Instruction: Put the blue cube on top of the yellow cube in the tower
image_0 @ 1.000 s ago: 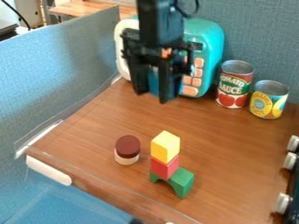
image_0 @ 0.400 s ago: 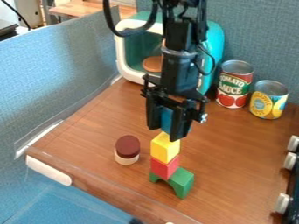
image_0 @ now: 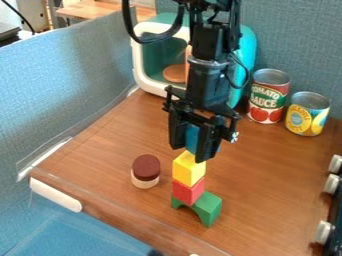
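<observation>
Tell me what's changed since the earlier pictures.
The black end effector, holding the blue toy cube, moved down the view, from over the teal toy microwave to the top of the yellow toy cube. Nothing was released. The yellow cube, red block, green arch and both cans stayed put.

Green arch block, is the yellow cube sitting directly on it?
No, the red block sits between the yellow cube and the green arch block at the bottom of the tower.
</observation>
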Tool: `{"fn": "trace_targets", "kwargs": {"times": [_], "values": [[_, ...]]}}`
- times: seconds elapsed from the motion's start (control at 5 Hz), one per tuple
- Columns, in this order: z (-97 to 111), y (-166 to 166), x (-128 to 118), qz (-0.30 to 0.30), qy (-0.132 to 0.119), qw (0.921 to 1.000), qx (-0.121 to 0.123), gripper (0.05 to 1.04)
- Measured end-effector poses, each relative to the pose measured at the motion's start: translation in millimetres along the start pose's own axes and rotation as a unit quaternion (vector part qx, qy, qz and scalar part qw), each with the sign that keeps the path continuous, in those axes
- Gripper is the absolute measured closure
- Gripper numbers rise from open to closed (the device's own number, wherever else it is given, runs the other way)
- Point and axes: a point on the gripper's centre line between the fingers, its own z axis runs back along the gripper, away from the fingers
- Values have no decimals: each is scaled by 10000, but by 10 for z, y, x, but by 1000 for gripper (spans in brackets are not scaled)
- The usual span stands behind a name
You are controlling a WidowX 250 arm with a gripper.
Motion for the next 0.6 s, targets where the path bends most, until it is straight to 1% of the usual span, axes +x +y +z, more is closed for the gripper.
{"fn": "trace_targets", "kwargs": {"times": [0.2,0.4,0.6], "values": [[-58,-15,-56,-3,123,9999,-17,487],[-109,15,-100,44,185,9998,-20,487],[-113,46,-110,97,183,9998,-29,487]]}}
